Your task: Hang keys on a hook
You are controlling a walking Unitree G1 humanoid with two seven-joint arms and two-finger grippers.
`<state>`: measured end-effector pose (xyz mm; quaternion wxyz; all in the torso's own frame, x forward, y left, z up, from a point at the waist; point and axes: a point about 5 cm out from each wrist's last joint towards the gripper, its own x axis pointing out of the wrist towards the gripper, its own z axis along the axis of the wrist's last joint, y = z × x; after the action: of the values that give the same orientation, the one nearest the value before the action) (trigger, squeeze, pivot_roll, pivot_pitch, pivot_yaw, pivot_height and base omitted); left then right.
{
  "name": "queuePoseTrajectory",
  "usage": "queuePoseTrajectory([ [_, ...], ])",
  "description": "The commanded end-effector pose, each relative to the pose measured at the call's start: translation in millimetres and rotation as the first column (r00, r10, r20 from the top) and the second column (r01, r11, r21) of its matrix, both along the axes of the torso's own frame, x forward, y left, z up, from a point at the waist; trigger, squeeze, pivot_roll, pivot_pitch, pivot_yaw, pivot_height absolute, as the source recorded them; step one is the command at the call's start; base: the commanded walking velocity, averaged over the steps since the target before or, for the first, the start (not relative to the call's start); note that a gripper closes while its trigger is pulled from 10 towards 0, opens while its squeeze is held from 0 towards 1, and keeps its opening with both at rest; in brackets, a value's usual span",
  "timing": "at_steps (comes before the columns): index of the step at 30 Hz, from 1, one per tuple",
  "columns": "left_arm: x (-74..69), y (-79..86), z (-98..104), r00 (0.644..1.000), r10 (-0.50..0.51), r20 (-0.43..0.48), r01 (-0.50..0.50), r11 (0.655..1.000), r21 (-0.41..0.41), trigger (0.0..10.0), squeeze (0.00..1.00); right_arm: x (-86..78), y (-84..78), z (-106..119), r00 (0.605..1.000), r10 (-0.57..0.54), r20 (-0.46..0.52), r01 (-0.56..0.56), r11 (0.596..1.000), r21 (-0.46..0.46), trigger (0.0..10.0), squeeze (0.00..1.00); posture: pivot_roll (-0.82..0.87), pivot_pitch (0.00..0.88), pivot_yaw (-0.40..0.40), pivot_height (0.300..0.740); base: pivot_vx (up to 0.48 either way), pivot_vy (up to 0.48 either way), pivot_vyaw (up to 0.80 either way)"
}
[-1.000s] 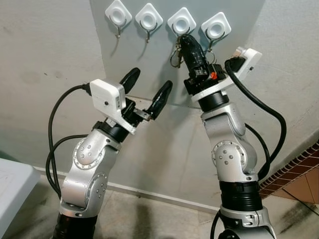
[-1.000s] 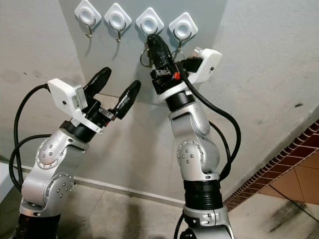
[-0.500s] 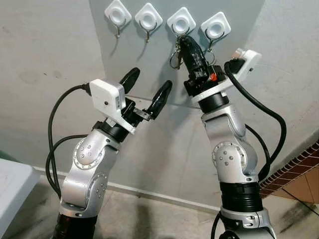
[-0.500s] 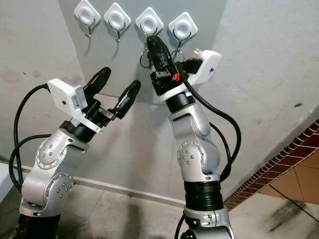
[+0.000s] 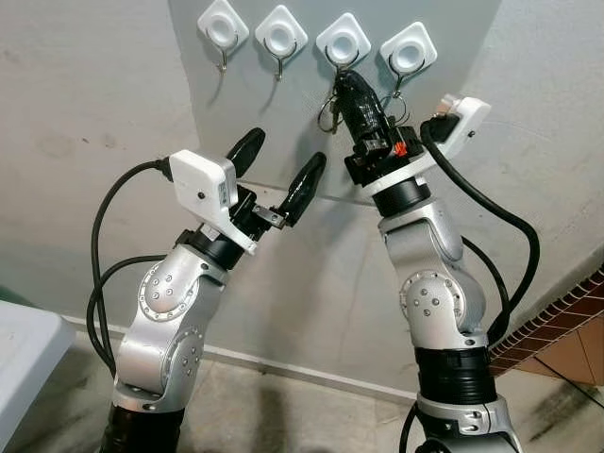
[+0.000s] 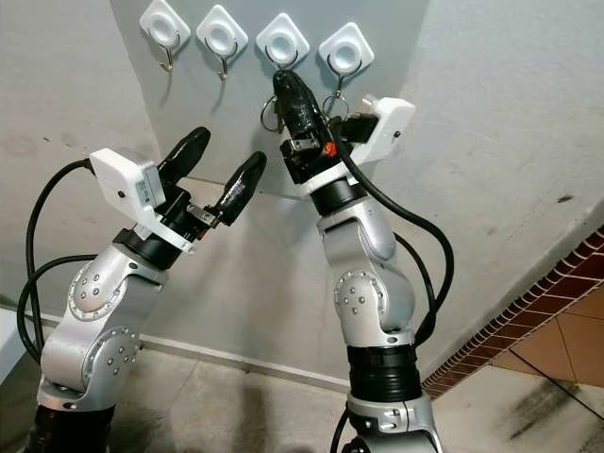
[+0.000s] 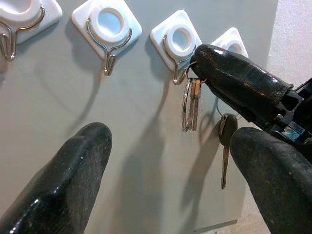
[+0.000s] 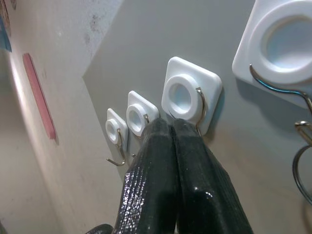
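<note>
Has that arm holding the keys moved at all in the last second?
Yes. The right gripper has shifted only very slightly, still at the third hook.

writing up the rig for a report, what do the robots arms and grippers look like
Both arms are silver metal with rounded, bolted joint housings and black collars at the base. Each ends in two long glossy black fingers: the left gripper and the right gripper. A white boxy camera module sits at each wrist, fed by thick black cables. The right wrist shows a small red part.

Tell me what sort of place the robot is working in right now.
Probably a home entryway or utility corner: a grey panel carrying four white hooks, bare plaster wall, and brick-patterned floor tiling. The right gripper holds the keys at the third hook.
</note>
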<state>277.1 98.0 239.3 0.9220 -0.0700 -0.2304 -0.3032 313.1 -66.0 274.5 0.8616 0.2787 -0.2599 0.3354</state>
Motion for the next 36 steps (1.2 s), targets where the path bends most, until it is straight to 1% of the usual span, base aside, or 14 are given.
queuePoseTrajectory([
  [1, -3.9, -2.0, 5, 1.000, -0.009, 0.023, 0.010, 1.000, -0.003, 10.0, 0.00, -2.7, 2.8, 10, 0.999, 0.019, 0.037, -0.019, 1.000, 0.014, 10.0, 0.00, 0.17, 0.107, -0.039, 0.740, 0.000, 0.000, 0.00],
  [6, -4.5, -2.1, 5, 1.000, -0.010, 0.022, 0.010, 1.000, -0.003, 10.0, 0.00, -1.8, 3.3, 12, 0.999, 0.016, 0.031, -0.017, 1.000, 0.024, 10.0, 0.00, 0.16, 0.109, -0.039, 0.740, 0.000, 0.000, 0.00],
  [10, -4.8, -2.6, 5, 1.000, -0.012, 0.022, 0.012, 1.000, -0.005, 10.0, 0.00, 1.4, 3.8, 13, 1.000, 0.011, 0.004, -0.011, 0.999, 0.041, 10.0, 0.00, 0.16, 0.109, -0.040, 0.740, 0.000, 0.000, 0.00],
  [18, -5.0, -2.7, 4, 1.000, -0.011, 0.021, 0.011, 1.000, -0.006, 10.0, 0.00, 3.5, 5.4, 15, 1.000, 0.005, 0.002, -0.005, 0.999, 0.044, 10.0, 0.00, 0.16, 0.110, -0.042, 0.740, 0.000, 0.000, 0.00],
  [24, -5.7, -2.8, 5, 1.000, -0.008, 0.020, 0.009, 1.000, -0.008, 10.0, 0.00, 6.1, 6.9, 16, 1.000, 0.001, -0.022, 0.000, 0.999, 0.052, 10.0, 0.00, 0.16, 0.112, -0.045, 0.740, 0.000, 0.000, 0.00],
  [27, -5.6, -1.8, 5, 1.000, -0.005, 0.019, 0.005, 1.000, -0.010, 10.0, 0.00, 8.2, 5.6, 14, 0.997, 0.022, -0.071, -0.014, 0.993, 0.113, 10.0, 0.00, 0.17, 0.115, -0.046, 0.740, 0.000, 0.000, 0.00],
  [28, -5.8, -1.7, 5, 1.000, -0.005, 0.019, 0.005, 1.000, -0.010, 10.0, 0.00, 8.5, 4.1, 13, 0.995, 0.040, -0.092, -0.025, 0.987, 0.158, 10.0, 0.00, 0.17, 0.115, -0.047, 0.740, 0.000, 0.000, 0.00],
  [32, -5.9, -1.7, 5, 1.000, -0.004, 0.018, 0.004, 1.000, -0.009, 10.0, 0.00, 9.0, 1.5, 12, 0.990, 0.076, -0.121, -0.047, 0.972, 0.230, 10.0, 0.00, 0.17, 0.116, -0.046, 0.740, 0.000, 0.000, 0.00],
  [33, -6.0, -1.6, 5, 1.000, -0.004, 0.018, 0.004, 1.000, -0.009, 10.0, 0.00, 8.9, 1.1, 12, 0.988, 0.089, -0.129, -0.054, 0.966, 0.252, 10.0, 0.00, 0.17, 0.118, -0.045, 0.740, 0.000, 0.000, 0.00],
  [34, -6.2, -1.6, 5, 1.000, -0.004, 0.018, 0.004, 1.000, -0.009, 10.0, 0.00, 9.2, 0.2, 12, 0.983, 0.112, -0.147, -0.064, 0.952, 0.299, 10.0, 0.00, 0.17, 0.118, -0.045, 0.740, 0.000, 0.000, 0.00],
  [36, -6.3, -1.7, 5, 1.000, -0.005, 0.018, 0.005, 1.000, -0.009, 10.0, 0.00, 9.6, -1.7, 12, 0.976, 0.145, -0.163, -0.077, 0.928, 0.364, 10.0, 0.00, 0.17, 0.118, -0.045, 0.740, 0.000, 0.000, 0.00],
])
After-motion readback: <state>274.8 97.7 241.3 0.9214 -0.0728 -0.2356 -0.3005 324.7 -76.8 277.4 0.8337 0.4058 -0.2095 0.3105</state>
